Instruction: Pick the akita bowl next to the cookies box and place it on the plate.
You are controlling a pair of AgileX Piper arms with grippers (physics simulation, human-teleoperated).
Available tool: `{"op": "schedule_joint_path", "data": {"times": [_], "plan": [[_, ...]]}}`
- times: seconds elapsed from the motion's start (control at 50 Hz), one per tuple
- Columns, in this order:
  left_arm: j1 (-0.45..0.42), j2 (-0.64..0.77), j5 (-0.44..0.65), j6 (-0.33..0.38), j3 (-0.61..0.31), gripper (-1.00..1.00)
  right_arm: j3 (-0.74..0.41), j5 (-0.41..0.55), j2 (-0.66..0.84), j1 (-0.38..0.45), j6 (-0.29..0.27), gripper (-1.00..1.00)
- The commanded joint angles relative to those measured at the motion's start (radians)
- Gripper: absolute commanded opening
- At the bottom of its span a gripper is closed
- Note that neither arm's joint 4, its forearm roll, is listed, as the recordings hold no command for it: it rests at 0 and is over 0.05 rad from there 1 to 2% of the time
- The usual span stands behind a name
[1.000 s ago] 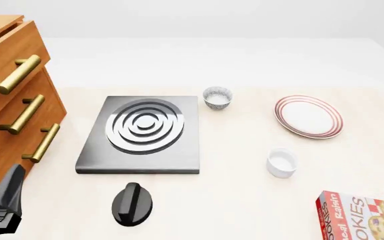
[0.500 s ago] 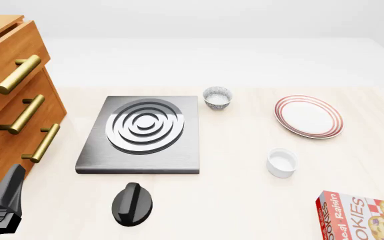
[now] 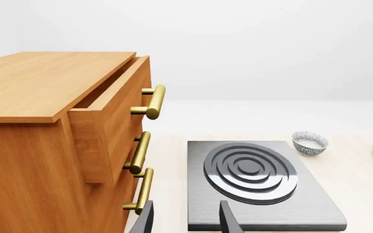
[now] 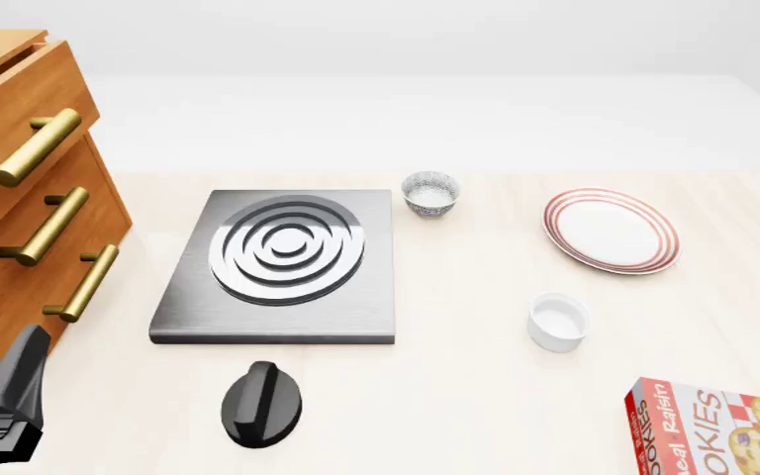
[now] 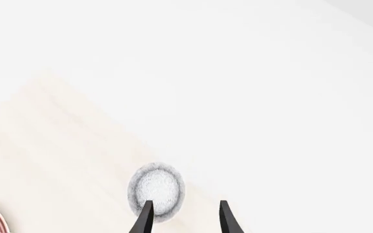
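**Jaws Spread Wide, Bowl Not Held**

On the pale tabletop [image 4: 486, 396], a flat grey metal stove plate with round rings [image 4: 281, 265] is seen. A black knob [image 4: 262, 403] is set in front of it, and a brown wooden drawer chest with gold handles [image 4: 24, 198] is at the left. A plain white cup [image 4: 557, 322] is set between the round white plate with red rings [image 4: 612, 230] and the red-and-white cookies box [image 4: 716, 433], which is cut off at the near right corner.

One small round grey-and-white speckled bowl [image 4: 430, 193], white inside, is stood just beside the stove plate's far right corner, well apart from the box. A speckled bowl [image 5: 155, 190] is also seen from above by the right wrist camera, near the tabletop's edge. Whether it is the same one cannot be told.

The left gripper [image 3: 186, 221] and the right gripper [image 5: 185, 221] are both held with jaws spread, and nothing is between them.
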Motion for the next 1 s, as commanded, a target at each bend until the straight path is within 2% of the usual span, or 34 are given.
{"op": "schedule_joint_path", "data": {"times": [0.02,0.28,0.3,1.0], "plan": [[0.0,0.0,0.0,0.0,0.0,1.0,-0.056,0.018,0.06,0.005,-0.001,1.0],[0.0,0.0,0.0,0.0,0.0,1.0,-0.084,0.025,0.103,0.02,-0.013,1.0],[0.0,0.0,0.0,0.0,0.0,1.0,-0.072,-0.007,0.159,0.021,-0.025,1.0],[0.0,0.0,0.0,0.0,0.0,1.0,-0.035,-0.062,0.221,0.016,-0.033,1.0]]}}
